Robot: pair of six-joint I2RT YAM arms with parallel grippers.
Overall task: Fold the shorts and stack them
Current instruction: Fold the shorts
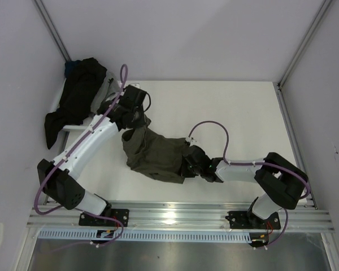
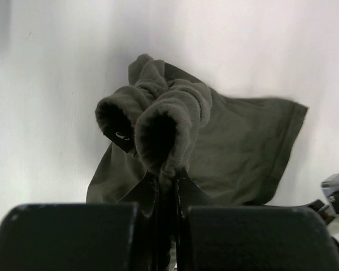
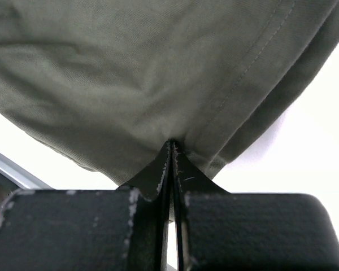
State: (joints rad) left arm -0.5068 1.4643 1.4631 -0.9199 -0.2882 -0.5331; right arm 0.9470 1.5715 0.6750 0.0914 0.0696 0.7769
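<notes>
The olive-green shorts (image 1: 155,151) hang stretched between my two grippers over the middle of the table. My left gripper (image 1: 137,119) is shut on their bunched waistband at the upper left; the left wrist view shows the gathered cloth (image 2: 169,118) rising from its closed jaws (image 2: 168,176). My right gripper (image 1: 187,165) is shut on the lower right edge; the right wrist view shows the cloth (image 3: 147,73) pinched at its jaws (image 3: 171,148). The black shorts (image 1: 76,99) lie heaped in the basket at the far left.
A white basket (image 1: 68,125) stands at the table's far left, mostly covered by the black cloth. Grey walls with metal frame posts (image 1: 300,45) enclose the table. A metal rail (image 1: 181,214) runs along the near edge by the arm bases.
</notes>
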